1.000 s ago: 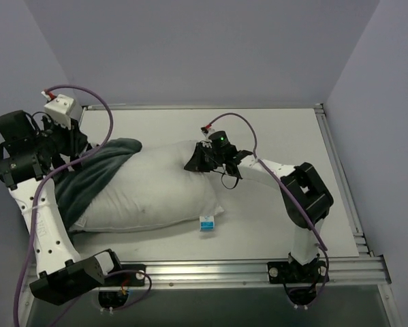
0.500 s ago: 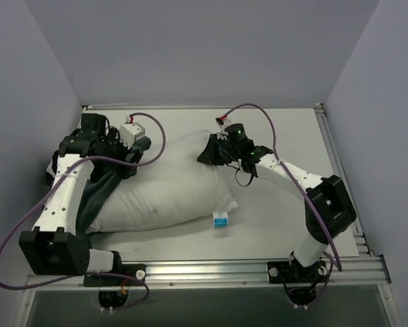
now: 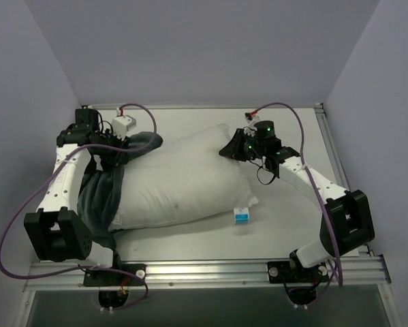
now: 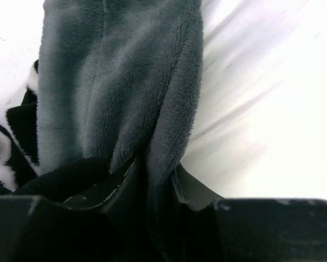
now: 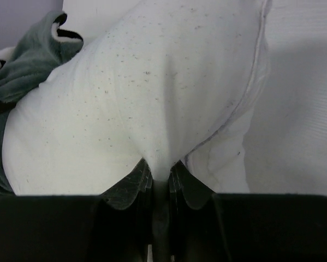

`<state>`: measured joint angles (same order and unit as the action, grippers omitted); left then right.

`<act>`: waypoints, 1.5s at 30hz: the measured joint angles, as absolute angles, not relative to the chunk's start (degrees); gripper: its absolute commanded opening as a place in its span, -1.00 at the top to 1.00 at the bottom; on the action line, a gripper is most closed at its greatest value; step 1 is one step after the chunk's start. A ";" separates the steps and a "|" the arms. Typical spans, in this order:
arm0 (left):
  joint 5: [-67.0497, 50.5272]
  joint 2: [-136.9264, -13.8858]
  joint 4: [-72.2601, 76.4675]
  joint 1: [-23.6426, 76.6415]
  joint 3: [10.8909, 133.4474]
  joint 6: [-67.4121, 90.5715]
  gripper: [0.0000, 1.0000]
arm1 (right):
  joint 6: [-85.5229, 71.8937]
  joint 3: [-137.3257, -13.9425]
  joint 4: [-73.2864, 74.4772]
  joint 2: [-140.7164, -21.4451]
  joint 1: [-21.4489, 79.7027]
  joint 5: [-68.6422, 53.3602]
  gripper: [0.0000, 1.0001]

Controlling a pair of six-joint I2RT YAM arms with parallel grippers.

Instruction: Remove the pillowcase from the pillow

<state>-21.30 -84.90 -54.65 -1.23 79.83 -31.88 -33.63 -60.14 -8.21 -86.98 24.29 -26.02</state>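
The white pillow [image 3: 180,180] lies across the middle of the table, its blue-and-white tag [image 3: 241,216] at the near right corner. The pillowcase [image 3: 101,194], turned grey-green side out, is bunched over the pillow's left end; a bit of zebra stripe [image 4: 2,158] shows in the left wrist view. My left gripper [image 3: 122,151] is shut on a fold of the pillowcase [image 4: 125,87] at the far left. My right gripper [image 3: 232,150] is shut on the pillow's far right corner, and its jaws pinch white fabric [image 5: 160,164].
A raised metal rail [image 3: 340,170] runs along the table's right side and another along the near edge [image 3: 210,267]. Purple walls close in on three sides. Purple cables loop off both arms.
The left gripper swung in from the far left and closed further on the pillowcase near the pillow's far left end. The right gripper pulled the pillow to the right; the tag shifted right too.
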 measured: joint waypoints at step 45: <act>-8.95 -91.33 -40.82 -24.91 81.58 -24.77 0.95 | -31.09 -68.34 14.39 -70.24 -29.04 -14.61 1.00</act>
